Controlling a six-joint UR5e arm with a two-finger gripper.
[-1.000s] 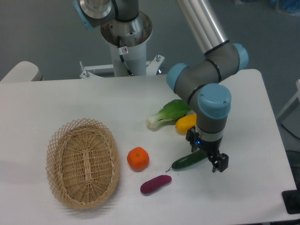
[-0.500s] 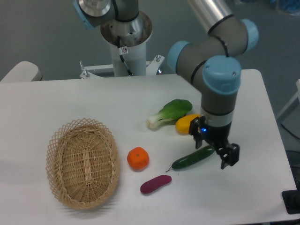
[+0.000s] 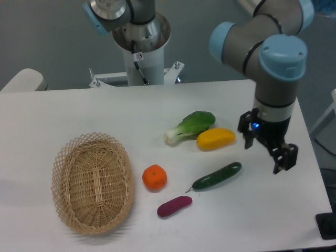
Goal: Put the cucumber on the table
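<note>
Nearest the front edge of the desk, a short purple vegetable is seen lying flat, with a wicker basket set to its left toward the front left corner. Just behind the purple piece, an orange is placed, close to the basket's right rim but apart from it. The cucumber is laid flat on the desk, right of the orange and just behind the purple piece, its thin stem tip pointed toward the front left and its other end angled toward the right edge. It is touched by nothing.

The end effector is held above the desk near the right edge, right of the cucumber's far end and clear of it. Its two fingers are seen spread apart, and nothing is gripped between them.

Farther back, toward the middle of the desk, a yellow vegetable is laid, with a bok choy just beside it on the left; whether they touch cannot be told. At the back edge, the arm's base column is mounted.
</note>
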